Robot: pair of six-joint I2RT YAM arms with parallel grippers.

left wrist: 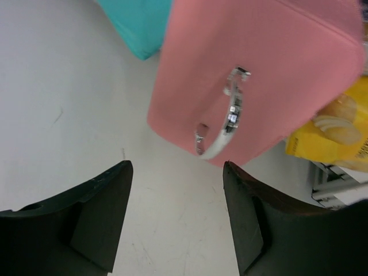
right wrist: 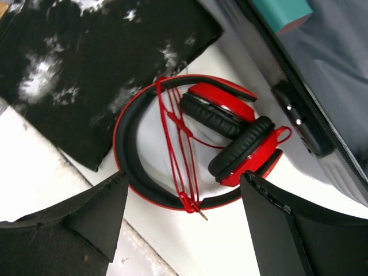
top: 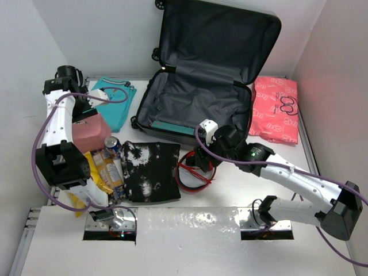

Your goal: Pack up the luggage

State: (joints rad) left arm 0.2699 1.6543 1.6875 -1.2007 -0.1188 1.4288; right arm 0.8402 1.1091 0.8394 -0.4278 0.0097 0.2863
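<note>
**A:** Where does the luggage [top: 201, 100] stand, and how full is it?

**B:** It lies open at the far middle of the table [top: 230, 195], with its lid leaning on the back wall. I see only a teal book-like slab [top: 172, 126] inside, along the near edge. The rest is bare lining.

**A:** So packing has barely begun?

**B:** I'd say so. The red headphones [right wrist: 218, 132] lie just near of the case. A black-and-white tie-dye shirt [top: 149, 169] lies left of them. Further left are a drinks can [top: 112, 144] and yellow snack bags [top: 100, 172]. The pink pouch [left wrist: 259, 75] and a teal garment [top: 115, 98] are at the far left. A pink printed package [top: 276, 109] sits right of the case. All of these are outside it.

**A:** And the grippers?

**B:** The right gripper [right wrist: 184, 184] hangs over the headphones with its jaws spread, grasping nothing. The left gripper [left wrist: 177, 172] is beside the pouch, also released and empty. The headphones look like the next item.
</note>
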